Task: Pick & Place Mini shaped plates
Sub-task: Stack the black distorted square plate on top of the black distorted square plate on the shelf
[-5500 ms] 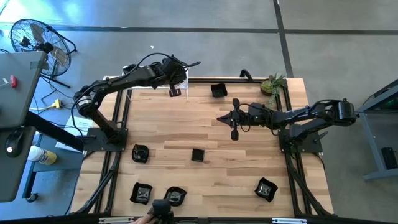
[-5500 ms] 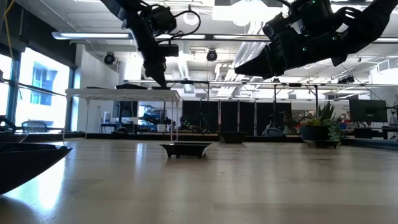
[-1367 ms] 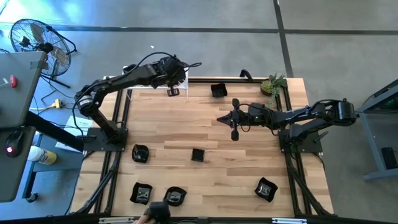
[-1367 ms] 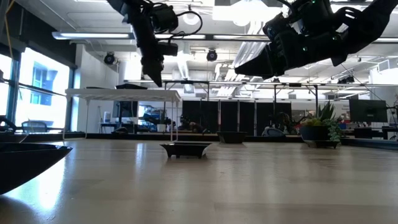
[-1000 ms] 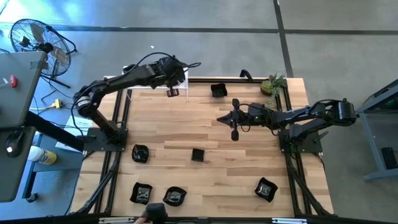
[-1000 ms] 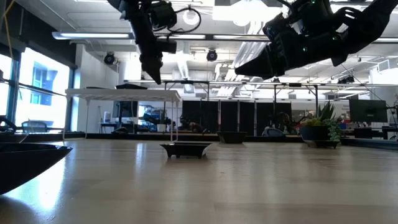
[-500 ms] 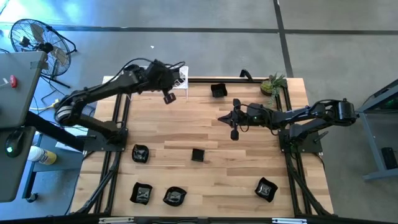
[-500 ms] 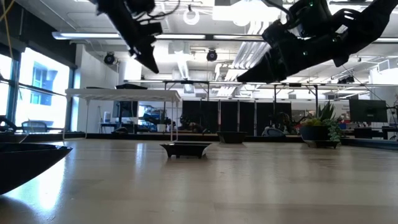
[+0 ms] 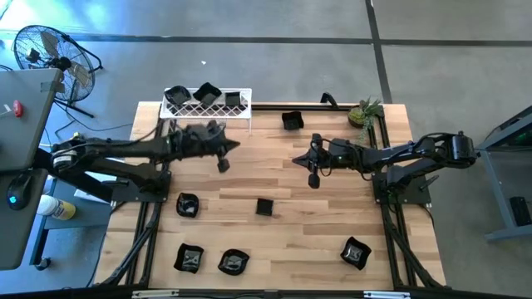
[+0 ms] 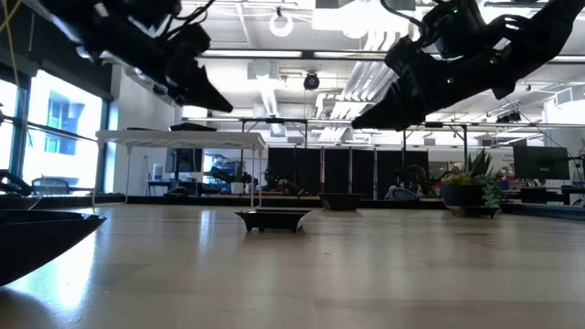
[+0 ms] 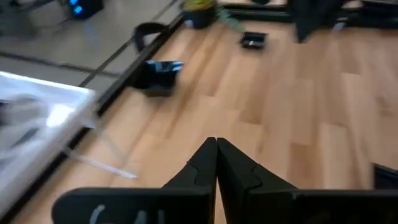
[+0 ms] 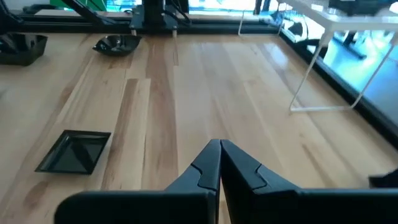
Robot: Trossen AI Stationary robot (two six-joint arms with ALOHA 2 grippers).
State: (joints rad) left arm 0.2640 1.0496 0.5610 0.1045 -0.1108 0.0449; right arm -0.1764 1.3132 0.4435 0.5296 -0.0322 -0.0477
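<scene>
The left claw [image 9: 223, 158] hangs clenched and empty over the desk [image 9: 332, 216], just in front of the white wire rack [image 9: 208, 101] at the far left corner; its own wrist view shows the two fingers pressed together with nothing between them. Three small black plates [image 9: 205, 91] sit on the rack. Loose plates lie elsewhere: three near the front left corner [image 9: 188, 205], a small square one [image 9: 264, 207] near the middle, one [image 9: 292, 120] at the far edge and one [image 9: 356, 252] at the front right. The right claw [image 9: 313, 170] waits clenched and empty above the desk right of centre, beside the potted plant [image 9: 363, 112].

The step in hand looks like going for the next plate, and the square one in the middle seems the nearest candidate for the left arm. To do it well, the claw should spread before it drops, come down over one rim rather than the flat centre, and pinch that rim squarely, since the glossy dish may slide or tip. Lifting straight up before swinging toward the rack should clear its edge and the plates already resting there.
</scene>
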